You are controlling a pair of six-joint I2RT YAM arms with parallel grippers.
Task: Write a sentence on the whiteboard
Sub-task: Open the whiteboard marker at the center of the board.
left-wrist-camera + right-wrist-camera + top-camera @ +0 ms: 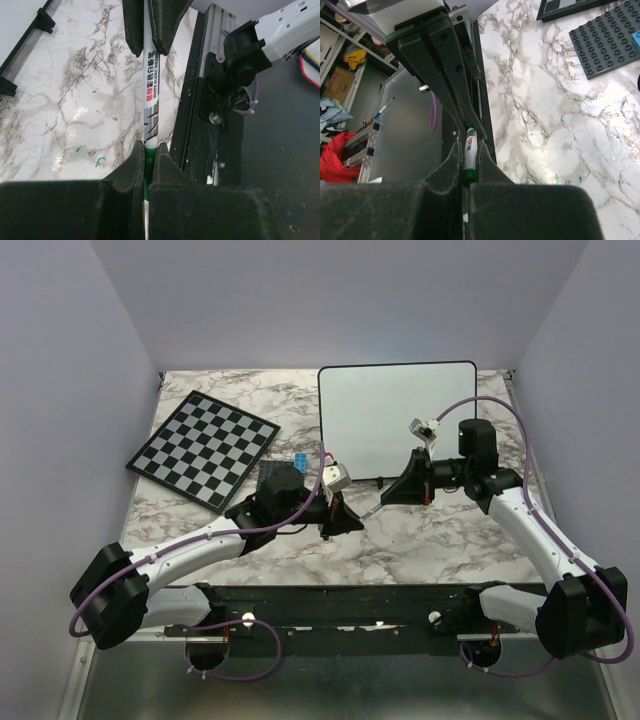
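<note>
The whiteboard [400, 415] lies flat at the back middle of the marble table. Its face looks blank, and no sentence shows on it. Its framed edge with black feet shows in the left wrist view [20, 30]. A white marker [371, 509] with green ends hangs in the air between my two grippers, in front of the board's near edge. My left gripper [345, 520] is shut on one green end [148, 160]. My right gripper [392, 496] is shut on the other end [469, 170]. The marker's barrel shows in both wrist views [150, 95] [470, 145].
A black-and-white chessboard [203, 448] lies at the back left. A dark grey studded baseplate [275, 476] [605, 45] with a blue brick [300, 458] sits beside the left wrist. Small green marker specks [99, 161] dot the marble. A black rail [340, 600] runs along the near edge.
</note>
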